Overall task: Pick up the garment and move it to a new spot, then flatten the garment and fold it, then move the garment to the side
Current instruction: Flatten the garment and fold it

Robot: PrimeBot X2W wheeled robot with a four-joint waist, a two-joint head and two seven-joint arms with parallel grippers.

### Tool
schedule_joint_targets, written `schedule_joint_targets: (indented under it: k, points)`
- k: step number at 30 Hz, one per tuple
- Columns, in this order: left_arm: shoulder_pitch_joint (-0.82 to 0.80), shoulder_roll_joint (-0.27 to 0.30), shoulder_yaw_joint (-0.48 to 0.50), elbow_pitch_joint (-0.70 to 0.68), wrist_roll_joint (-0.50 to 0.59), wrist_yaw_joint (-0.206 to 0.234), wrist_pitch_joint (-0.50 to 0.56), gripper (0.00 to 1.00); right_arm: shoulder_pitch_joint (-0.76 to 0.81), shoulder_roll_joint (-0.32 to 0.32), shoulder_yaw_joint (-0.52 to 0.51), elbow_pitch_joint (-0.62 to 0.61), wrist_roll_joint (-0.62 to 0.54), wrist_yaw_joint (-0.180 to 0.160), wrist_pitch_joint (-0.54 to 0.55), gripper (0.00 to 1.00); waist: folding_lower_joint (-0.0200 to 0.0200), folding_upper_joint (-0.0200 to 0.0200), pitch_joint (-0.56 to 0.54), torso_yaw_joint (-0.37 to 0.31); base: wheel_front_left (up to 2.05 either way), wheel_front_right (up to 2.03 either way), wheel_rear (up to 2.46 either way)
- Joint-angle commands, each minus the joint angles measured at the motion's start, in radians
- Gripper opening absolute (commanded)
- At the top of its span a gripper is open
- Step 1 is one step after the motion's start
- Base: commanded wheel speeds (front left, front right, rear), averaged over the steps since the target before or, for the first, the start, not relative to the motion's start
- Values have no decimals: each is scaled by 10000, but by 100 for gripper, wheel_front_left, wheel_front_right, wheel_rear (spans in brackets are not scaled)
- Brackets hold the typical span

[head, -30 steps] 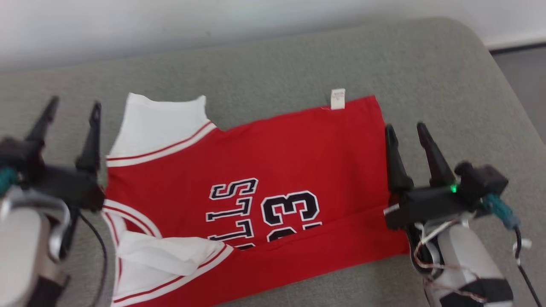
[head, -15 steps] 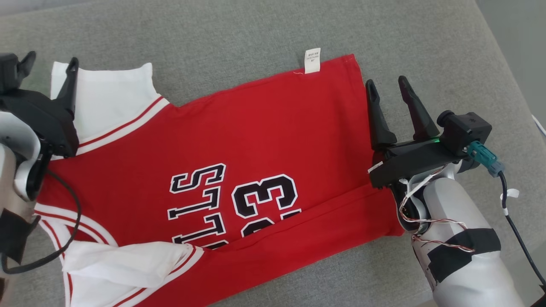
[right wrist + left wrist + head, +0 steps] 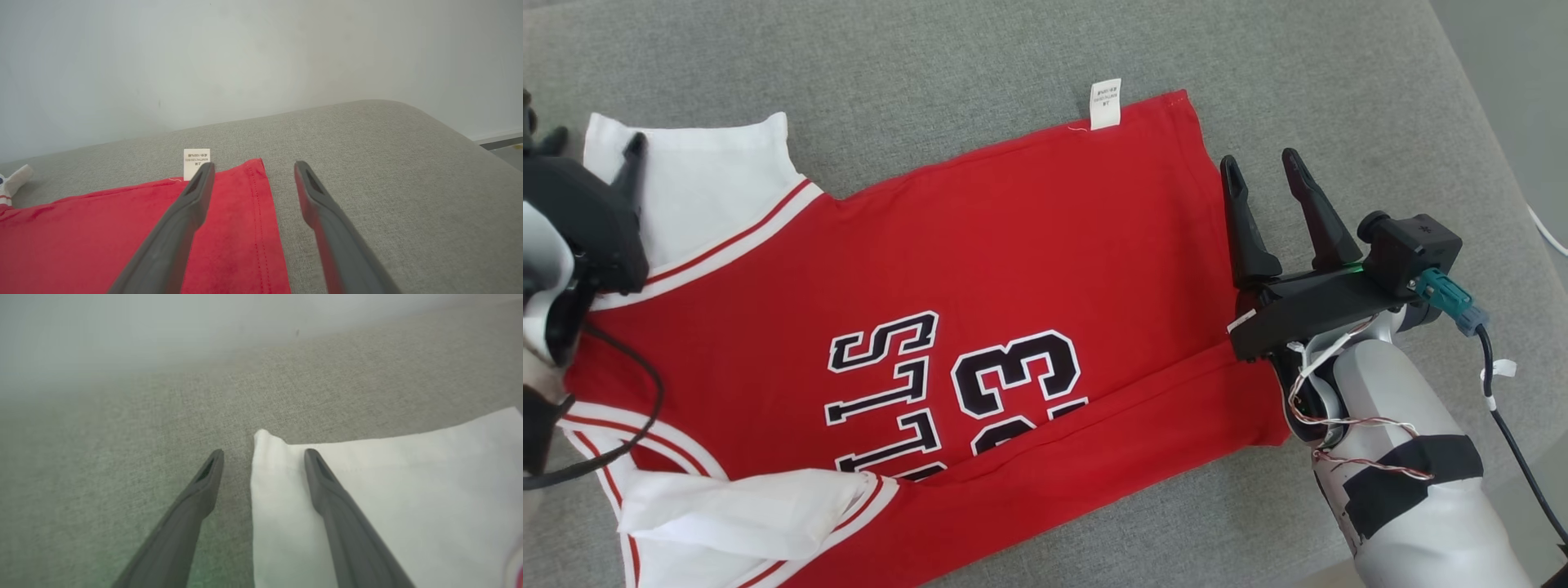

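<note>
The garment is a red jersey with white sleeves and black lettering, spread on the grey cushion, its near long edge turned over in a strip. My left gripper hangs open over the far white sleeve; one finger is above the cloth, the other above the cushion beside the sleeve's corner. In the left wrist view the left gripper holds nothing. My right gripper stands open at the red hem, straddling the hem's edge in the right wrist view. A white label sticks out at the far hem corner.
The grey cushion carries everything; its rounded right edge falls to the floor. A pale wall rises behind it. A black cable trails from my right wrist.
The head camera has tilted down, so the whole picture shifted. Relative to the jersey, my left gripper has moved from beside it to over the far white sleeve. Both grippers stayed open.
</note>
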Motion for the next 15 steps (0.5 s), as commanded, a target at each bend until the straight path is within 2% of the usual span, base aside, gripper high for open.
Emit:
schedule_joint_targets:
  k: [1, 2, 3, 4, 5, 10, 15]
  points:
    - [-51, -108, -61, 95, -330, 21, 282, 100, -109, -15, 41, 51, 71, -16, -10, 100, -1, -2, 22, -33, 0, 0, 0]
    - [-81, -180, -114, 119, -525, 20, 475, 100, -99, -16, 63, 81, 81, -16, -10, 100, -1, -2, 32, -39, 0, 0, 0]
    - [-131, -179, -153, 142, -694, 20, 622, 64, -92, -25, 90, 125, 93, -16, -10, 100, -1, -2, 42, -39, 0, 0, 0]
    - [-166, -166, -235, 151, -822, 20, 749, 39, -103, -33, 128, 197, 108, -16, -10, 100, -1, -2, 48, -32, 0, 0, 0]
    - [-245, -33, -417, 107, -754, 20, 650, 0, -265, -61, 169, 346, 134, -16, -10, 100, -1, -2, 60, -6, 0, 0, 0]
    - [-429, 14, -625, 10, -913, 21, 165, 0, -833, -275, 611, 1274, 299, -16, -10, 100, -1, -2, 12, 174, 0, 0, 0]
    - [-473, -194, -876, -281, -1110, 21, -283, 0, -1991, -618, 1129, 2586, 897, -17, 297, 100, -1, -2, -78, 555, 0, 0, 0]
